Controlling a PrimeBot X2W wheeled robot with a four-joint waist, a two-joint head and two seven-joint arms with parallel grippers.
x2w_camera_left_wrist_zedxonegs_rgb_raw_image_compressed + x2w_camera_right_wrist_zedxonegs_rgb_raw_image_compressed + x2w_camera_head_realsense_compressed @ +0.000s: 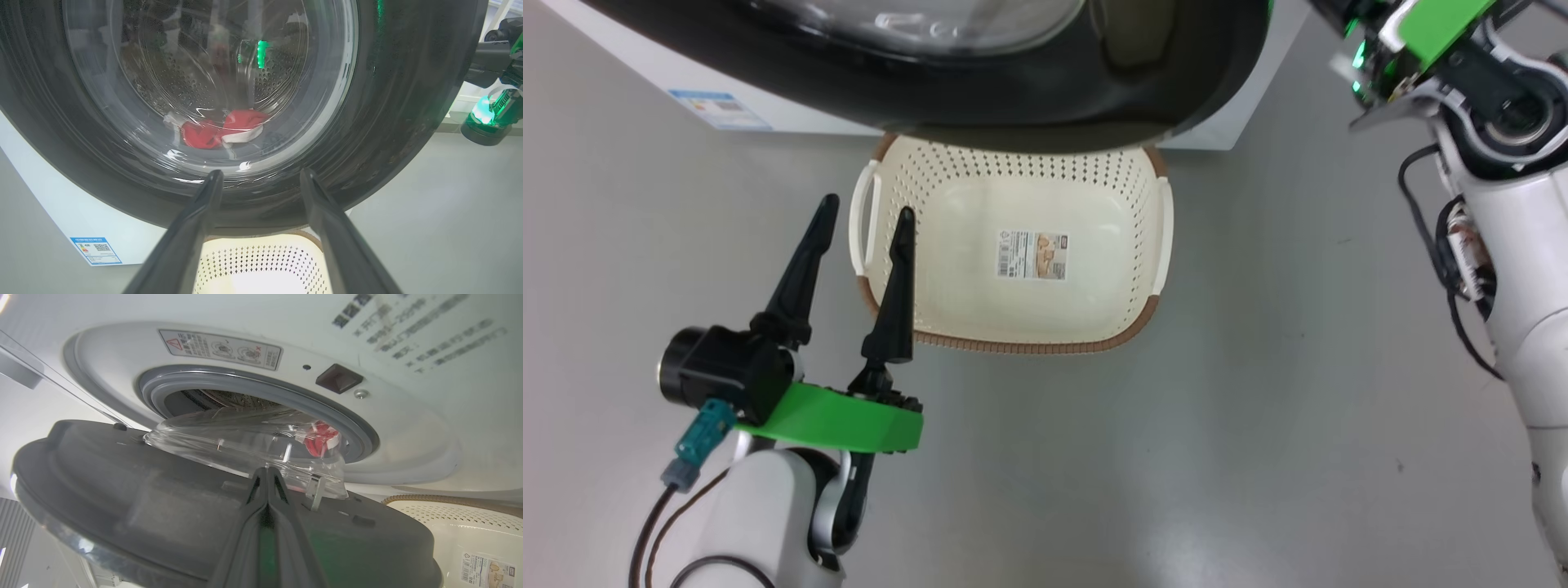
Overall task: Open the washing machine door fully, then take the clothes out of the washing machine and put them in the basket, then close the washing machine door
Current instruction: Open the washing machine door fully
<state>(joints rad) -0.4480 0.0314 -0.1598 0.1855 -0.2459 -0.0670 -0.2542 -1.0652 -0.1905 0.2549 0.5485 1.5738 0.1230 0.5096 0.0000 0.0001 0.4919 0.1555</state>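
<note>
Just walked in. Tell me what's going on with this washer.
The robot is partway through opening the washing machine door, which stands ajar. Its right gripper, fingers shut, sits against the door's inner side beside the glass bowl. The left gripper hovers open by the left side of the basket, which sits on the floor below the door and holds no clothes. The red clothes lie in the drum.
</note>
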